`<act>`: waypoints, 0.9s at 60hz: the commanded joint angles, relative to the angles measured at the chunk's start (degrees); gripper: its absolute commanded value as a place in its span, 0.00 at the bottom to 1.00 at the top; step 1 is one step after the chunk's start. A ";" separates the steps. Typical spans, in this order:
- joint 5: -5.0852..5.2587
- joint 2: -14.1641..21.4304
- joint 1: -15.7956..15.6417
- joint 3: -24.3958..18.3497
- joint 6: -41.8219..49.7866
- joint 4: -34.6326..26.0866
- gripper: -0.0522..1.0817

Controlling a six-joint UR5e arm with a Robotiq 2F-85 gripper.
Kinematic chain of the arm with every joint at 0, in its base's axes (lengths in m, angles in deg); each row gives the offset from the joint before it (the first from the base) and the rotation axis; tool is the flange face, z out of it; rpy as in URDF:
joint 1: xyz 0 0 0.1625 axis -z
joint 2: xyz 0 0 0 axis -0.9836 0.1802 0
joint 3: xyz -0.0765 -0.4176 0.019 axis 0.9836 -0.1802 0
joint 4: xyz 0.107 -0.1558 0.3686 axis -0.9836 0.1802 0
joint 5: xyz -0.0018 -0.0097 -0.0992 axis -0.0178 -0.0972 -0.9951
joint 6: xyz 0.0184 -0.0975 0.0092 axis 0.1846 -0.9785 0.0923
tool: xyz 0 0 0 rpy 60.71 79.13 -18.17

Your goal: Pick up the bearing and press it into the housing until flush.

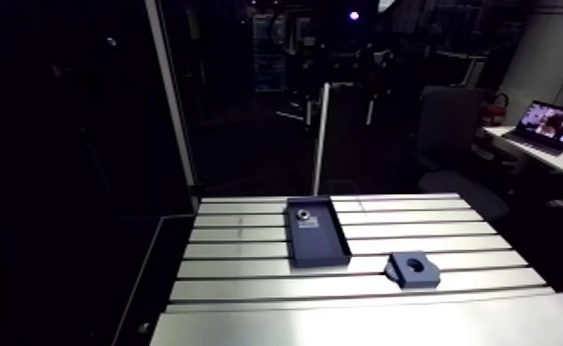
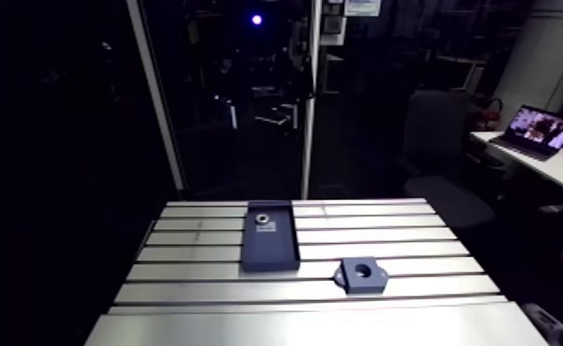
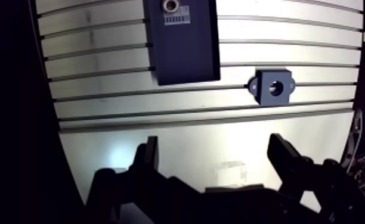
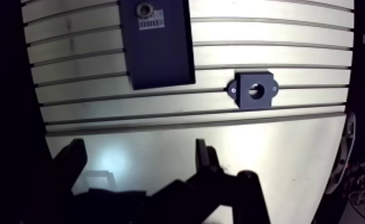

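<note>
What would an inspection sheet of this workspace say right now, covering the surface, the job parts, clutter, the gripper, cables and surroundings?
Surface: slotted aluminium table, lit, with only the job's things on it.
Job's things: bearing lies in a dark tray, at the end farthest from the gripper, next to a label. The housing sits on the table beside the tray and apart from it, bore up and empty.
Clutter: nothing seen.
Gripper: gripper is open and holds nothing; it hangs over bare table, short of both parts.
Cables: nothing seen on the table.
Surroundings: dim; nothing seen that bears on the job.
</note>
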 commanded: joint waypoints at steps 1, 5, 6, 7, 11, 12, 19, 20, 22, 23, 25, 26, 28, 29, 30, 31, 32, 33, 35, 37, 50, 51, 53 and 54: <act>0.00 -1.77 -0.37 0.97 0.00 3.24 0.05; 0.00 -2.80 -0.29 0.97 0.00 4.46 0.05; 0.00 -3.41 -0.28 0.97 0.07 5.15 0.05; 0.00 -3.41 -0.28 0.97 0.07 5.15 0.05; 0.00 -4.48 -0.36 0.97 0.09 6.71 0.05; 0.00 -5.08 -0.37 1.04 0.09 7.51 0.05; 0.00 -7.00 -0.45 1.39 0.09 10.04 0.05; 0.00 -7.56 -0.45 1.40 0.09 10.85 0.05; 0.00 -8.09 -0.53 1.48 0.09 11.57 0.05; 0.00 -8.09 -0.53 1.48 0.09 11.57 0.05; 0.00 -9.13 -0.55 1.41 0.00 12.74 0.05; 0.00 -9.13 -0.55 1.41 0.00 12.74 0.05; 0.07 -10.20 -0.63 1.48 0.09 13.54 0.06; 0.07 -10.20 -0.63 1.48 0.09 13.54 0.06; 0.09 -10.72 -0.63 1.49 0.09 14.06 0.06; 0.09 -10.72 -0.63 1.49 0.09 14.06 0.06; 0.09 -11.25 -0.63 1.50 0.24 14.66 0.06; 0.09 -11.25 -0.63 1.50 0.24 14.66 0.06; 0.09 -11.78 -0.70 1.57 0.26 15.28 0.06; 0.09 -12.31 -0.72 1.58 0.19 15.89 0.06; 0.25 -14.97 -0.72 1.51 0.00 19.35 0.06; 0.26 -15.18 -0.72 1.50 0.00 19.57 0.06; 0.26 -15.43 -0.72 1.42 0.00 19.82 0.06; 0.26 -15.43 -0.72 1.42 0.00 19.82 0.06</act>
